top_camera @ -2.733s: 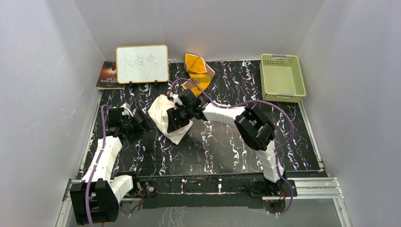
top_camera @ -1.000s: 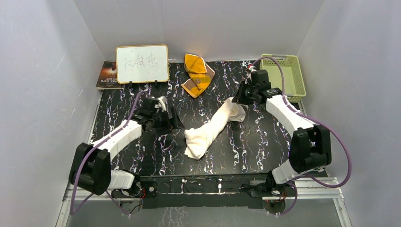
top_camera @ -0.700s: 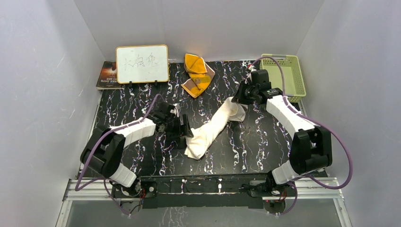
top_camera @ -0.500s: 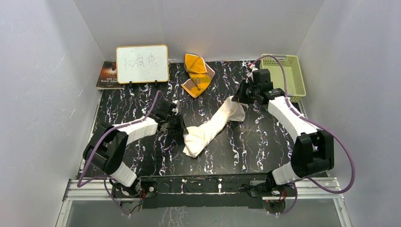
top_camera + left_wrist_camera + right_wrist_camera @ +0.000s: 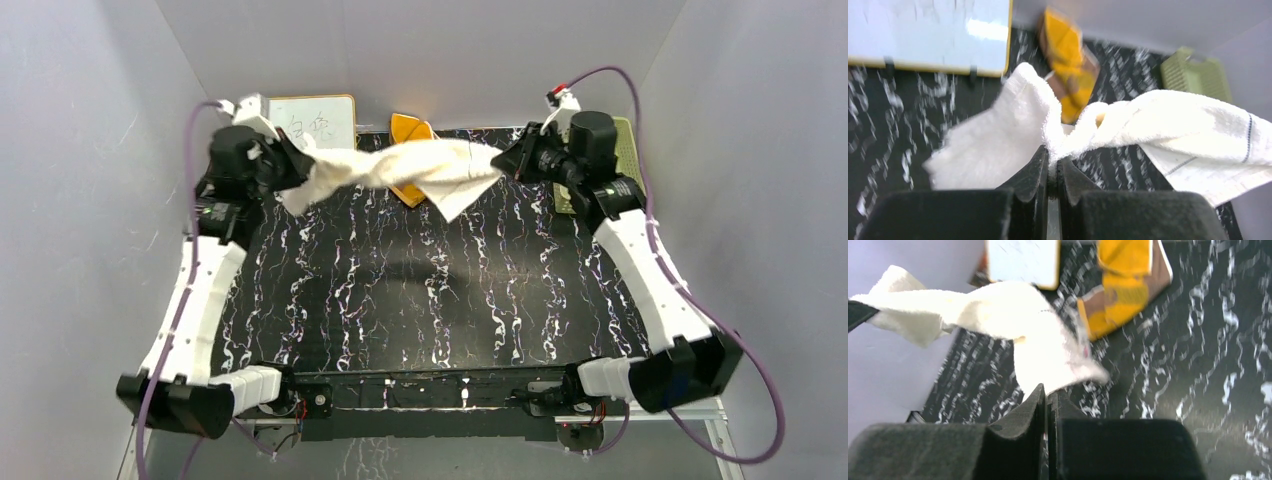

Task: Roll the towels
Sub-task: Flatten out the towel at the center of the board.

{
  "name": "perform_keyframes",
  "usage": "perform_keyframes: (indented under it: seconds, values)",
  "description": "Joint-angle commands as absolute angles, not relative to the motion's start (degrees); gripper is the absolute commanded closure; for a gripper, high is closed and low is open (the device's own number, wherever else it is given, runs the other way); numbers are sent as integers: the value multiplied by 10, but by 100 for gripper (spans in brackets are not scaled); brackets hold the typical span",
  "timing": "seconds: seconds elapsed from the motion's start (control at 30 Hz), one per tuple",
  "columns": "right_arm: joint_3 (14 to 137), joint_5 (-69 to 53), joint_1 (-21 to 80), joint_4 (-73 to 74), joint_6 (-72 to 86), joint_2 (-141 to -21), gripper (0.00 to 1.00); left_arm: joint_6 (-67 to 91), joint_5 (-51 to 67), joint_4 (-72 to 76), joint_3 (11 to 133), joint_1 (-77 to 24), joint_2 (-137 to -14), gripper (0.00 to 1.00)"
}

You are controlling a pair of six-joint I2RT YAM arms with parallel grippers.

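Observation:
The cream-white towel [image 5: 400, 165] hangs in the air, stretched and twisted between both grippers above the back of the table. My left gripper [image 5: 290, 170] is shut on its left end; the wrist view shows terry cloth pinched between the fingertips [image 5: 1052, 157]. At the right end my right gripper [image 5: 508, 160] is shut on a corner, and a loose flap droops below it. In the right wrist view the white towel [image 5: 998, 310] runs away from the jaw tips [image 5: 1050, 392]. The orange-yellow towel [image 5: 410, 130] lies crumpled at the back, partly hidden behind the white one [image 5: 1173, 120].
A white board with writing [image 5: 322, 120] stands at the back left, half covered by the left arm. A pale green basket [image 5: 1193, 75] sits at the back right, mostly behind the right arm. The black marbled table [image 5: 420, 290] lies below both raised arms.
The left gripper closed on the white towel's near end. Both arms then rose and spread apart, lifting the towel off the table and pulling it out across the back.

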State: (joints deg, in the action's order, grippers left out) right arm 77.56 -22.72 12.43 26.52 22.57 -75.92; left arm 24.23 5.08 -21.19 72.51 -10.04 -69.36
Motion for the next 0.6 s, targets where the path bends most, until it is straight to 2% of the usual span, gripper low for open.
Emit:
perform_keyframes:
  seconds: [0.0,0.07,0.17,0.2,0.23,0.27,0.3,0.37,0.47,0.5,0.57]
  values:
    - [798,-250,128,193,256,-674,100,163,61,-368,847,-106,-672,100]
    - [762,-237,128,191,260,-636,100,162,64,-402,850,-106,-668,99]
    - [658,-186,128,219,243,-572,100,159,40,-408,781,-106,-644,90]
    - [619,-167,128,232,238,-554,100,155,27,-407,752,-106,-642,87]
    - [576,-152,128,251,242,-541,98,152,5,-408,721,-106,-648,78]
    - [536,-151,127,267,250,-534,93,148,-17,-413,692,-103,-664,57]
    - [503,-162,127,282,256,-532,88,147,-36,-427,674,-96,-691,48]
    - [457,-190,127,302,267,-530,75,149,-47,-442,650,-89,-727,45]
    - [437,-169,127,306,279,-502,40,164,-20,-394,616,-87,-686,38]
    - [436,-155,127,297,279,-492,33,166,-16,-391,615,-84,-677,36]
    - [444,-132,127,287,269,-498,29,162,-7,-408,625,-79,-695,35]
